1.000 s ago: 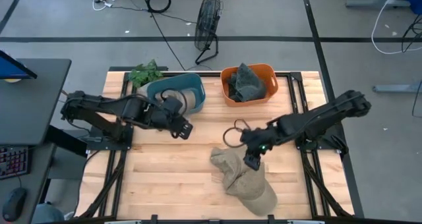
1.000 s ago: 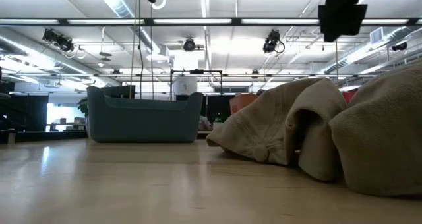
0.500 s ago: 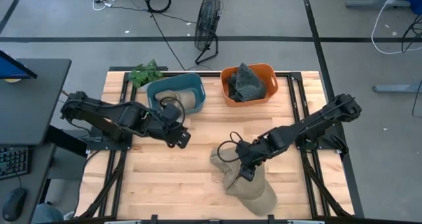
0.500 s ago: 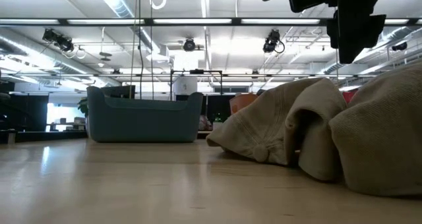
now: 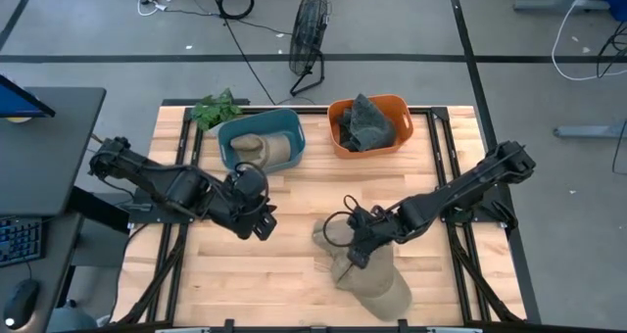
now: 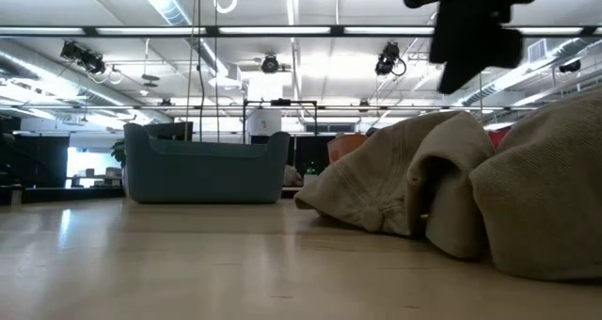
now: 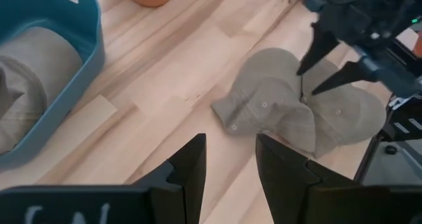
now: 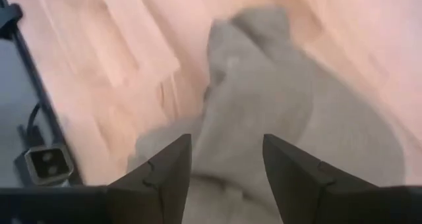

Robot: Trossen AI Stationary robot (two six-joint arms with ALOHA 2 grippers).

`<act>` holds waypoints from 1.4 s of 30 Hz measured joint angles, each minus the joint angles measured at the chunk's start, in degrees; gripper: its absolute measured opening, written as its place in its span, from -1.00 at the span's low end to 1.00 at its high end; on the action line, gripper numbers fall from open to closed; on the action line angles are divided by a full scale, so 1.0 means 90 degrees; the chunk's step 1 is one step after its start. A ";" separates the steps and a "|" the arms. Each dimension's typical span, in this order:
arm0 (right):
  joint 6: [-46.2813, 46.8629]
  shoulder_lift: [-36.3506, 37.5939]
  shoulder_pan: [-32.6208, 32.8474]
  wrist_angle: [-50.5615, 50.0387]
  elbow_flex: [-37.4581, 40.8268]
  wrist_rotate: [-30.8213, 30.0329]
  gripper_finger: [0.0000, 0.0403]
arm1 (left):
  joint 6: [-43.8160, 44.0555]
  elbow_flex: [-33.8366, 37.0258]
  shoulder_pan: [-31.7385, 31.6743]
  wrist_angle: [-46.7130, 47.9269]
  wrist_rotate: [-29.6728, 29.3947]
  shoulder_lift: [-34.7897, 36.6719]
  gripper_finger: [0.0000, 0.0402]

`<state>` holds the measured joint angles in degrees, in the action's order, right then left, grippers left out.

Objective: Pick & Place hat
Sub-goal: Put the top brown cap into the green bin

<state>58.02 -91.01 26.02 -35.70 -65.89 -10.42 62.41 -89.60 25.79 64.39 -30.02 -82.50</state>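
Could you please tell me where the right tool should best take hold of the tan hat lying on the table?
Probably the raised fold at the middle of the tan hat, taken from straight above. The cloth humps up there, giving both fingers something to close on, and the open right tool hangs just over it.

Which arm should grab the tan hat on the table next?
Right. The right gripper hangs open directly over the tan hat; the left gripper sits off to the side over bare wood.
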 joint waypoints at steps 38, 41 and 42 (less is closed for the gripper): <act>-0.0875 -0.1121 -0.0079 0.0462 -0.0091 -0.0667 -0.97 | 0.0003 -0.0002 0.0059 -0.0081 -0.0098 0.0000 -0.33; -0.1193 -0.0933 -0.0124 0.0497 -0.0360 -0.0777 -0.97 | 0.0008 -0.0002 0.0065 -0.0084 -0.0098 0.0000 -0.33; -0.1363 -0.0888 -0.0150 0.0491 -0.0498 -0.0828 -0.98 | 0.0028 -0.0002 0.0080 -0.0088 -0.0098 0.0000 -0.33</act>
<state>45.75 -99.00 24.67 -31.28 -70.37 -17.87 62.66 -89.62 26.52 63.59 -30.89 -82.50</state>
